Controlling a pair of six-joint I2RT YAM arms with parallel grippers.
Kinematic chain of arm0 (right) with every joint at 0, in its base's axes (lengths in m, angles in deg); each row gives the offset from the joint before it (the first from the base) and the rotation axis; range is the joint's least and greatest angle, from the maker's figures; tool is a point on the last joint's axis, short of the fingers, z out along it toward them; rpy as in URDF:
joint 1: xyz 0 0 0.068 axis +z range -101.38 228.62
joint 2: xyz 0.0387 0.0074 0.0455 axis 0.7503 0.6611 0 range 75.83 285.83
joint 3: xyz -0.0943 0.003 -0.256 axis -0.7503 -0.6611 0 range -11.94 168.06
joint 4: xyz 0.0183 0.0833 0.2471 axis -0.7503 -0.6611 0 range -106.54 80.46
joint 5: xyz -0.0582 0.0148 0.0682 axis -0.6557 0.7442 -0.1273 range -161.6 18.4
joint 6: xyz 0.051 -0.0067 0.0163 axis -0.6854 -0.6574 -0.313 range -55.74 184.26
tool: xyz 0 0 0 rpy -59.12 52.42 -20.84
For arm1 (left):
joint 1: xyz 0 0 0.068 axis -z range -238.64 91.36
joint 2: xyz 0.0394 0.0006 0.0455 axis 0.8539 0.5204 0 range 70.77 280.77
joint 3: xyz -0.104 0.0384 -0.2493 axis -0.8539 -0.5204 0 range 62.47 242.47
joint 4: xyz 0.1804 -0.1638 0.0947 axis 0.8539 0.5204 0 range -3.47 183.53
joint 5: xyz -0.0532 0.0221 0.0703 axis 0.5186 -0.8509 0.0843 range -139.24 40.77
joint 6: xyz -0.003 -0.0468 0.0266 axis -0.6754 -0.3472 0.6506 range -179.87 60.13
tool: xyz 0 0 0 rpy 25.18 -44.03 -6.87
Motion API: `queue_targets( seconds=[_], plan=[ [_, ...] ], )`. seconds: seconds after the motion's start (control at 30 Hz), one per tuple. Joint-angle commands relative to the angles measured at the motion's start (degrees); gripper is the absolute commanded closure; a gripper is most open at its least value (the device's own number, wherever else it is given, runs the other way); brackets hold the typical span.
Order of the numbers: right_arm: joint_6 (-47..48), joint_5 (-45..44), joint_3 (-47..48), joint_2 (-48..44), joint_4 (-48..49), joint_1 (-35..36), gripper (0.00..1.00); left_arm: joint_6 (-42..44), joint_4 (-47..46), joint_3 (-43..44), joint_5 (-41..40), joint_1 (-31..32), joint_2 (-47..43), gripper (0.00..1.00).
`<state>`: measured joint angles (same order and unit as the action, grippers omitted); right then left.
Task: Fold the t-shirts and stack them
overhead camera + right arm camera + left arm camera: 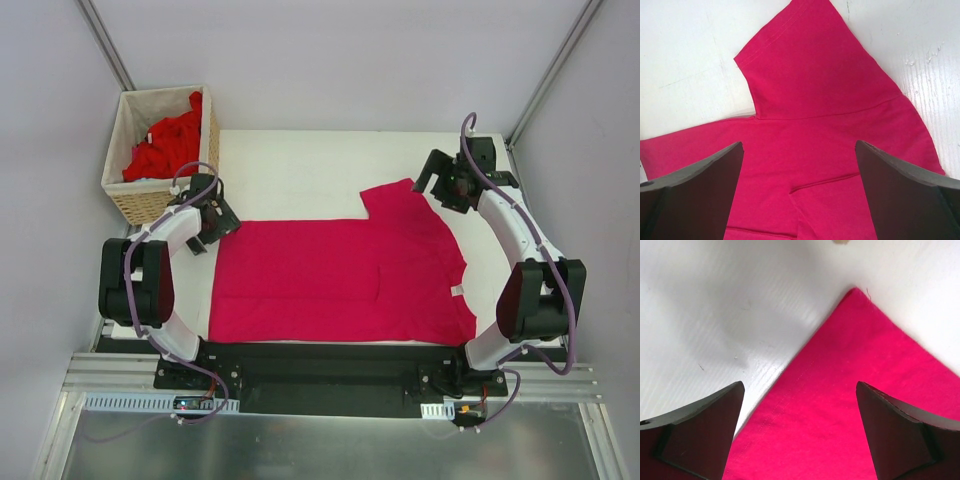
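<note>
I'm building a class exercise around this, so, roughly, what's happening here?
A magenta t-shirt lies partly folded on the white table, mid-folding job. The left gripper hovers over its far hem corner and the right gripper over its far sleeve, both with jaws open and holding nothing. More red t-shirts sit in the wicker basket at far left.

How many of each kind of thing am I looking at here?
Pink shirt, partly folded: 1
Basket: 1
Heap of red clothes in it: 1, pieces uncountable
Robot arms: 2, left arm and right arm
Total: 5
</note>
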<state>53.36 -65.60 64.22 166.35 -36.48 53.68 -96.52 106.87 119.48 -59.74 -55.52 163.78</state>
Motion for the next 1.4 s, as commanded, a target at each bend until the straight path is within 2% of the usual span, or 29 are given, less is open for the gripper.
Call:
queue_targets(
  seconds=[0.0, 0.47, 0.6, 0.73, 0.97, 1.1, 1.23, 1.37],
  plan=[
    [0.26, 0.77, 0.39, -0.61, 1.1, -0.23, 0.02, 0.96, -0.56, 3.98, 2.15, -2.32, 1.11, 0.05],
    [0.79, 0.24, 0.22, -0.43, 1.27, -0.23, 0.02, 1.4, 3.12, 16.89, 6.72, -9.7, 12.71, 0.05],
    [0.53, 0.33, 0.13, -0.17, 1.36, -0.23, 0.02, 1.66, 3.57, 16.56, 8.74, -10.15, 11.85, 0.06],
    [0.09, 1.12, -0.13, -0.17, 1.63, -0.05, 0.02, 0.43, 1.65, 11.55, 10.41, -8.83, 6.85, 0.06],
    [0.08, 1.47, -1.19, -1.84, 1.54, 1.27, 0.02, -3.25, -8.72, -2.23, 13.93, -4.97, -2.73, 0.07],
    [-0.09, 1.82, -2.41, -3.51, 2.06, 1.79, 0.02, -3.44, -14.79, -9.01, 5.87, -1.46, -11.26, 0.07],
    [-0.62, 2.26, -4.17, -4.74, 2.77, 3.02, 0.02, -2.56, -20.16, -14.29, 1.73, 0.83, -18.11, 0.07],
    [-0.97, 2.53, -7.07, -6.67, 4.35, 4.69, 0.02, -1.15, -32.27, -23.23, 0.58, 2.94, -23.31, 0.07]
  ],
)
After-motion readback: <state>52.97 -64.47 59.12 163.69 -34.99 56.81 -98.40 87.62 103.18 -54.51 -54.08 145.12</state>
